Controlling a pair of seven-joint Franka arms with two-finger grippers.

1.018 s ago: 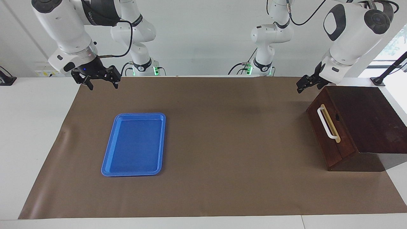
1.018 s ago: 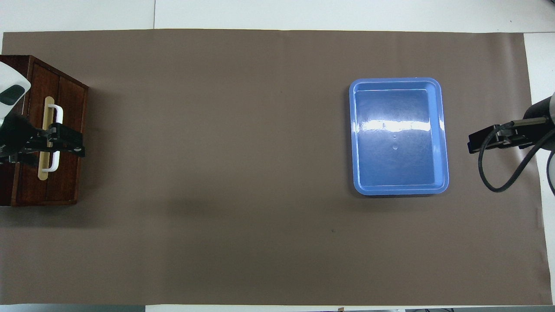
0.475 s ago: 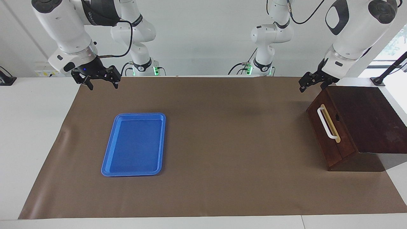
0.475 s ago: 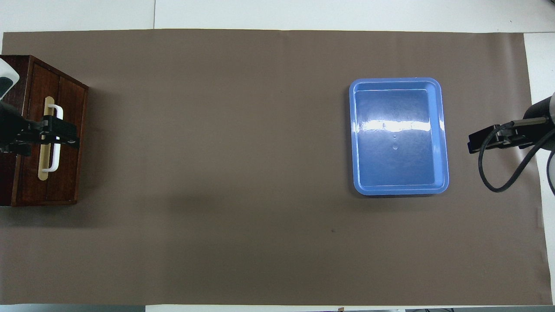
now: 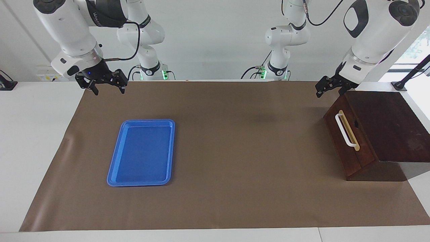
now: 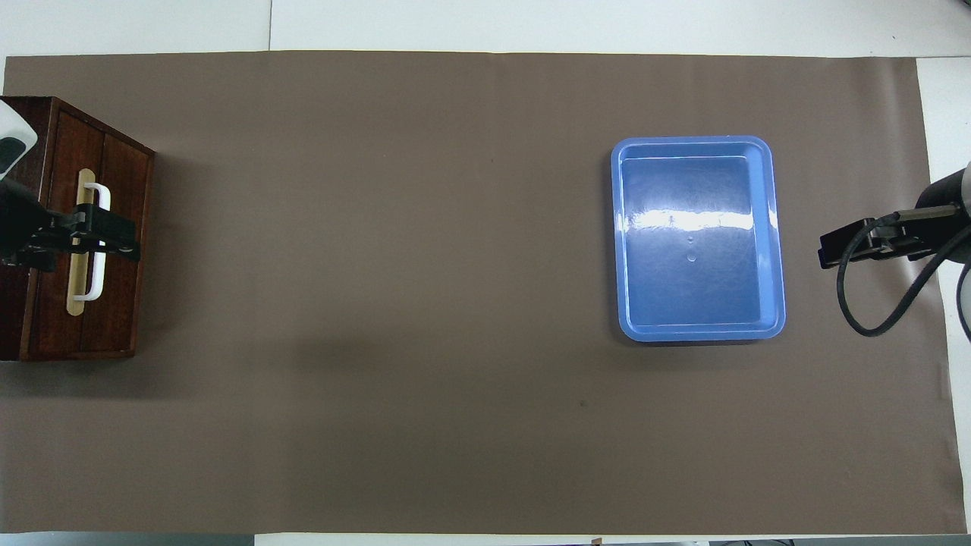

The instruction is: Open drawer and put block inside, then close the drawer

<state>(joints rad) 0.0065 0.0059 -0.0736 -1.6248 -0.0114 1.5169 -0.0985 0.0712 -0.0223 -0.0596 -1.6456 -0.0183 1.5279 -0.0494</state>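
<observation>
Drawer [image 5: 349,134] was noted shut in its dark wooden box [image 5: 389,127] at the left arm's end of the worktop [image 5: 235,151]. Left pincer [image 5: 328,86] was held raised above the middle of the drawer front, spread wide, empty. The white handle [image 5: 346,130] lay below it, long axis running toward and away from the robots. Right pincer [image 5: 105,84] was waiting, wide, well apart from the box. No block was seen; blue tray [image 5: 142,153] empty.

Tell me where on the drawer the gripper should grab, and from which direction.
Grip the white bar handle on the drawer front, mid-bar. It stands off its tan strip, leaving a gap for a finger. Probably come in from in front of the drawer, fingers straddling the bar across its length; the open left gripper is closest.
</observation>
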